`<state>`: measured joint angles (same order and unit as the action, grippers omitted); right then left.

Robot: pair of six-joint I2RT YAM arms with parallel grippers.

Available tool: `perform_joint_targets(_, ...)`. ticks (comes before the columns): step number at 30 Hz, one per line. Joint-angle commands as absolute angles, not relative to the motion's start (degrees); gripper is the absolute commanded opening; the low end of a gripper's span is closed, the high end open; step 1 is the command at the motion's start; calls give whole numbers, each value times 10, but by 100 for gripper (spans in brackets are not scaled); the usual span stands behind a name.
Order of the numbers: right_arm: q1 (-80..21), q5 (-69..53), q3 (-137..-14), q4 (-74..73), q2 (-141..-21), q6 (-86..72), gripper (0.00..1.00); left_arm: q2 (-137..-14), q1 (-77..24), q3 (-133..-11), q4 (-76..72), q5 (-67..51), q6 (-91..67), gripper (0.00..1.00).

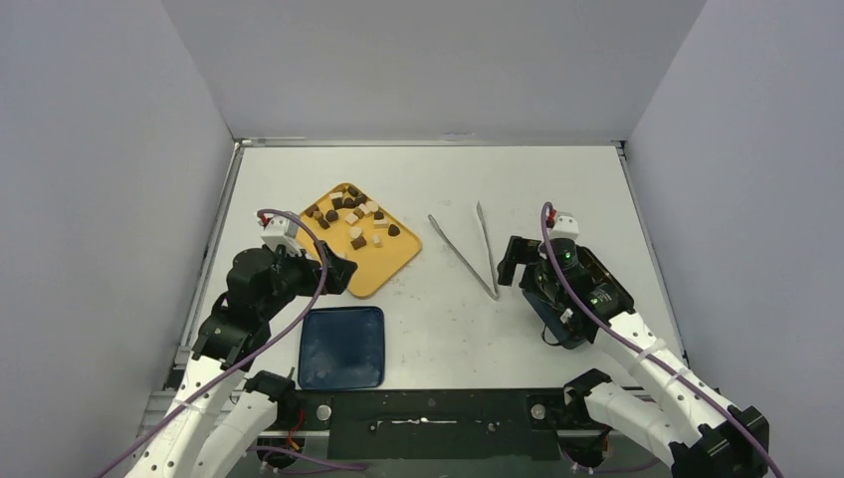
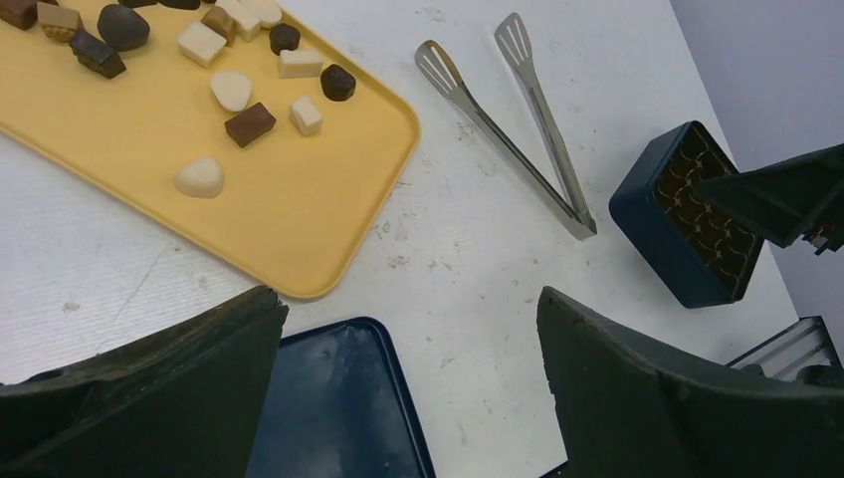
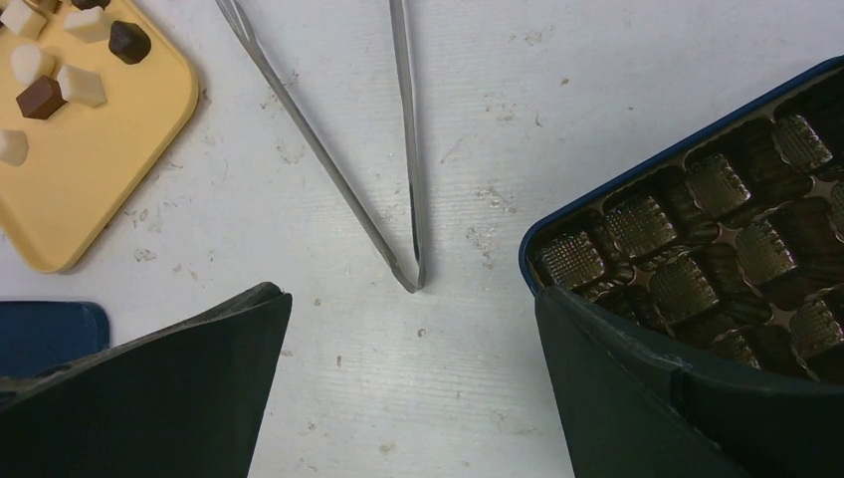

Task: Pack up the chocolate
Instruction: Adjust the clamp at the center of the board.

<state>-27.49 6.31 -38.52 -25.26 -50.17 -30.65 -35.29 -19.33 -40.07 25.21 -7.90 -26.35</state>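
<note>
Nearest the arm bases, at about 7 o'clock from the table's [image 1: 557,189] middle in the top view, a dark blue lid [image 1: 342,347] lies flat. Just beyond it hangs the left gripper [image 2: 408,299], its two fingers spread wide with nothing between them. Its own camera shows the lid's far edge in the gap and the near corner of a yellow tray [image 2: 299,209] just past that.

At 4 o'clock the right gripper [image 3: 413,294] is spread just as wide and grips nothing. Its right finger overlaps the near corner of a dark blue box [image 3: 637,184] lined with ribbed brown cups. Whether finger and box touch cannot be told.

At 2 o'clock, metal tongs [image 1: 466,253] lie flat on the table. The joined end points near, right in front of the right gripper, and the two arms fan out toward 11 and 12 o'clock.

At 10 o'clock the yellow tray sits cornerwise. The chocolate [image 1: 354,215] lies loose on its far half, in dark brown, light brown and cream pieces, well apart from the box.
</note>
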Motion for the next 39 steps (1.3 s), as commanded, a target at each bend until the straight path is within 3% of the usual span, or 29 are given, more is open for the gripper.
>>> perform_joint_targets(1,-282,78,-409,-228,-507,-310,100,-344,-192,-403,238,-74,-265,97)
perform_joint_targets(14,-289,74,-433,-181,-560,-307,100,-341,-192,-403,237,-71,-265,97)
perform_joint_targets(20,-289,51,-431,-107,-641,-279,97,-339,-192,-403,239,-66,-265,97)
perform_joint_targets(28,-283,51,-468,-52,-790,-246,68,-340,-192,-403,240,-64,-265,97)
perform_joint_targets(39,-269,49,-487,-37,-888,-237,50,-340,-192,-403,239,-67,-265,97)
